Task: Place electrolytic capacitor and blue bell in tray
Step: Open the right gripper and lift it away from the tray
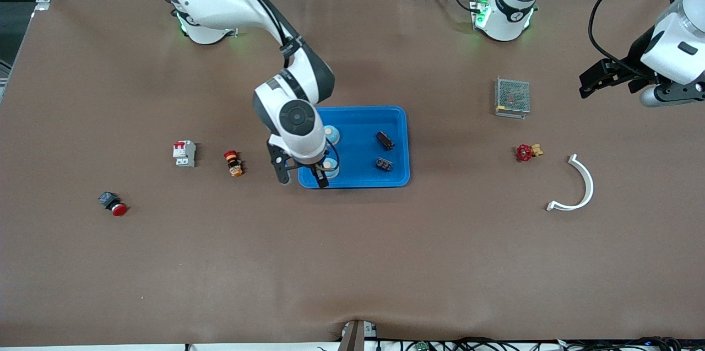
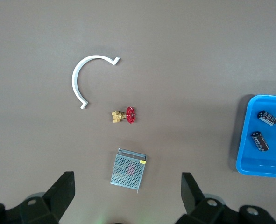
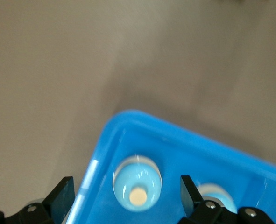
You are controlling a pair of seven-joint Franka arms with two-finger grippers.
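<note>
Task looks finished: two blue bells (image 1: pixel 330 148) and two capacitors (image 1: pixel 384 151) lie in the tray (image 1: pixel 399 144), right gripper (image 1: pixel 300 172) open and empty over its corner, left gripper (image 1: pixel 608 82) open, waiting aside.

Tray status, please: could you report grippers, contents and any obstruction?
Right gripper open over tray corner. Left gripper open, waiting. Two blue bells and two capacitors in tray. Nothing in the way.

a bright-blue plastic tray (image 3: pixel 100 161) holds two light-blue round bells (image 3: pixel 137 183), one of them between the right gripper's (image 3: pixel 126 198) spread black fingers (image 3: pixel 60 195).
</note>
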